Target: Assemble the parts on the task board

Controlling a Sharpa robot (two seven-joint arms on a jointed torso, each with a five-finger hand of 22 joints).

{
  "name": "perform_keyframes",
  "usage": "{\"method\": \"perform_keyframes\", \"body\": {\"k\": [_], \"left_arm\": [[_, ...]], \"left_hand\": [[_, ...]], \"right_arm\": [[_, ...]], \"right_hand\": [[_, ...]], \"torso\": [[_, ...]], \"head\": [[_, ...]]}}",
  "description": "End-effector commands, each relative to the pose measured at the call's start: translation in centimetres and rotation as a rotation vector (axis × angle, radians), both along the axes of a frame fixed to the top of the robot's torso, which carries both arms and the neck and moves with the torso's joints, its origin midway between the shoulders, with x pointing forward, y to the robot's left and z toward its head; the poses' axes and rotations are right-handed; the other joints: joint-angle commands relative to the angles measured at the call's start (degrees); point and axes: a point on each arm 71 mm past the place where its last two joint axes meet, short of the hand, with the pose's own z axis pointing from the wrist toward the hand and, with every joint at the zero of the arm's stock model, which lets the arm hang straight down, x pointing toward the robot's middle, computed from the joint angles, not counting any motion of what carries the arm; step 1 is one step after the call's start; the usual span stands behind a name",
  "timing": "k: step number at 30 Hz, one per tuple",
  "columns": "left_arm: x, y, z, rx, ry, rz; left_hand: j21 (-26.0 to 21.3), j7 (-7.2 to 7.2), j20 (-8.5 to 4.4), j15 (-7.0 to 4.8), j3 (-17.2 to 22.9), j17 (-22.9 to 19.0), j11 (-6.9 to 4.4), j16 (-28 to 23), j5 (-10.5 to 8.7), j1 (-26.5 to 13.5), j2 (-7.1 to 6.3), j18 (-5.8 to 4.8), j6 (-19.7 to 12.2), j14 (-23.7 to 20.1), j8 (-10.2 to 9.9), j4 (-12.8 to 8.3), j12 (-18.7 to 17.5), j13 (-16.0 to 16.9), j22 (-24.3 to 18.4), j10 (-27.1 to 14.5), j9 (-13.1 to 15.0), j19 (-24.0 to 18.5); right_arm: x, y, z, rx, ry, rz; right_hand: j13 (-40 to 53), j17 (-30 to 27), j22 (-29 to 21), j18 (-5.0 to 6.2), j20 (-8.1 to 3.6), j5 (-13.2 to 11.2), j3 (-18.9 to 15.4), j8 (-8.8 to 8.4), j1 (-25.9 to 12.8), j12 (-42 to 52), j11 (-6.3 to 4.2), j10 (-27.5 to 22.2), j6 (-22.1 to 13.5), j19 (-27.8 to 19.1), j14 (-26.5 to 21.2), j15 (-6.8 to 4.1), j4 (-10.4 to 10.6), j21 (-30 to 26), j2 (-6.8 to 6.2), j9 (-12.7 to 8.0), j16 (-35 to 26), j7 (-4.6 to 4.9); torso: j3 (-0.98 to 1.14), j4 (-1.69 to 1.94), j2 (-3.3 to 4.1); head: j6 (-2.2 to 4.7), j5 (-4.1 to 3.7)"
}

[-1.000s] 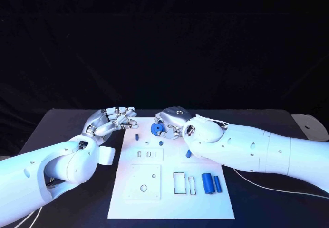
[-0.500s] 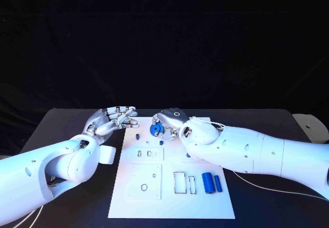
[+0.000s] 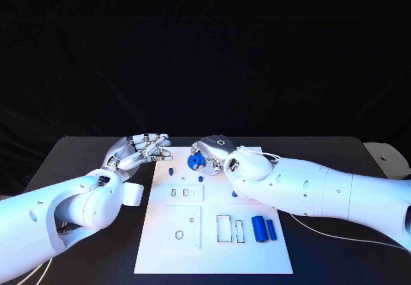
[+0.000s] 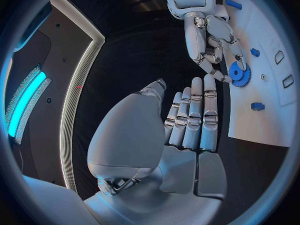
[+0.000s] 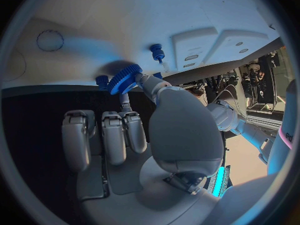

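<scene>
Parts: the blue gear (image 3: 196, 160), pinched in the right hand (image 3: 214, 153), has barely shifted over the far end of the task board (image 3: 214, 249) in the last second, suggesting fine seating, while the left hand (image 3: 139, 152) stays spread, holding nothing, at the board's left edge.

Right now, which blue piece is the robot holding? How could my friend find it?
Look at the white task board in the middle of the black table, then go to its far end, where the right hand reaches in. There that hand pinches the blue gear. It is the round piece with teeth all around its edge, unlike the two smooth blue cylinders lying at the near end.
</scene>
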Motion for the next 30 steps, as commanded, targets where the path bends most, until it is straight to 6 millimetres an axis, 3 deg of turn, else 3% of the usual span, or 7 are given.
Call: {"method": "perform_keyframes", "body": {"k": [1,8,11,16,26,30], "left_arm": [[0.0,-0.2,0.2,-0.011,-0.002,-0.021],[0.0,-0.1,0.2,-0.009,-0.002,-0.017],[0.0,-0.1,0.2,-0.008,-0.001,-0.017],[0.0,-0.1,0.1,-0.008,0.000,-0.017],[0.0,0.0,0.1,-0.007,0.002,-0.015],[0.1,0.0,0.1,-0.007,0.002,-0.018]], "left_hand": [[0.06,0.40,0.21,-0.06,0.31,0.05,0.27,0.02,-0.28,-0.14,0.16,0.69,-0.21,-0.40,-0.20,-0.09,-0.32,0.07,-0.09,-0.22,-0.05,-0.38],[0.07,0.43,0.23,-0.04,0.31,0.15,0.29,0.01,-0.34,-0.30,0.14,0.69,-0.23,-0.44,-0.24,-0.01,-0.38,0.08,-0.10,-0.22,-0.04,-0.40],[0.07,0.43,0.23,-0.03,0.32,0.17,0.29,0.01,-0.35,-0.31,0.15,0.69,-0.23,-0.44,-0.24,0.00,-0.39,0.08,-0.11,-0.22,-0.04,-0.40],[0.08,0.42,0.23,-0.03,0.35,0.20,0.29,0.01,-0.35,-0.32,0.18,0.69,-0.24,-0.45,-0.26,0.00,-0.41,0.07,-0.11,-0.23,-0.04,-0.40],[0.08,0.42,0.24,-0.03,0.38,0.24,0.30,0.00,-0.36,-0.32,0.20,0.69,-0.27,-0.46,-0.28,0.00,-0.45,0.07,-0.11,-0.26,-0.04,-0.41],[0.08,0.42,0.24,-0.03,0.38,0.24,0.30,0.00,-0.36,-0.32,0.20,0.69,-0.27,-0.46,-0.28,0.00,-0.45,0.07,-0.11,-0.26,-0.04,-0.41]], "right_arm": [[0.1,-0.3,-0.2,-0.012,-0.011,-0.028],[0.1,-0.4,-0.2,-0.006,-0.007,-0.029],[0.2,-0.4,-0.3,-0.010,0.007,-0.030],[0.3,-0.6,-0.5,-0.021,0.033,-0.040],[0.4,-1.1,-0.6,-0.026,0.054,-0.051],[0.1,-2.2,-0.1,0.042,0.036,-0.055]], "right_hand": [[11.32,12.92,9.91,-0.37,0.08,-0.22,0.41,-0.37,-0.76,-0.34,0.61,2.94,-0.30,2.77,5.42,0.37,-0.11,0.08,-0.09,-0.06,-0.25,-0.07],[10.56,12.71,9.87,-0.34,0.76,-0.81,-0.05,-2.28,-2.34,-1.09,1.40,2.25,-2.05,2.69,5.38,1.09,0.27,-0.01,-1.08,-0.56,-0.31,0.76],[9.76,12.58,9.94,-0.34,1.14,-3.42,-1.75,-3.47,-4.13,-1.87,1.65,1.54,-2.90,2.68,5.34,1.37,1.68,-0.01,-1.53,-0.72,-0.34,0.96],[9.38,12.53,9.84,-0.29,1.36,-2.93,-4.32,-4.64,-5.90,-2.25,1.86,1.17,-3.51,2.58,5.33,1.56,3.93,-0.16,-1.32,-0.76,-0.35,1.14],[9.59,12.51,9.97,-0.32,1.40,-2.29,-5.57,-4.81,-6.28,-2.03,1.82,1.36,-2.96,2.64,5.33,1.57,5.12,-0.10,-0.86,-0.56,-0.35,1.07],[10.18,12.60,10.38,-0.42,1.35,-1.89,-5.87,-4.68,-6.43,-1.44,1.70,1.90,-2.32,2.90,5.35,1.48,5.78,0.21,-0.42,-0.37,-0.32,0.91]], "torso": [[0.03,0.08,0.03],[0.04,0.04,-0.02],[0.03,0.00,0.00],[0.01,0.04,-0.04],[0.02,0.02,0.01],[0.00,0.13,-0.08]], "head": [[0.05,-0.10],[0.09,-0.21],[0.13,-0.21],[0.18,-0.26],[0.17,-0.22],[0.26,-0.55]]}}
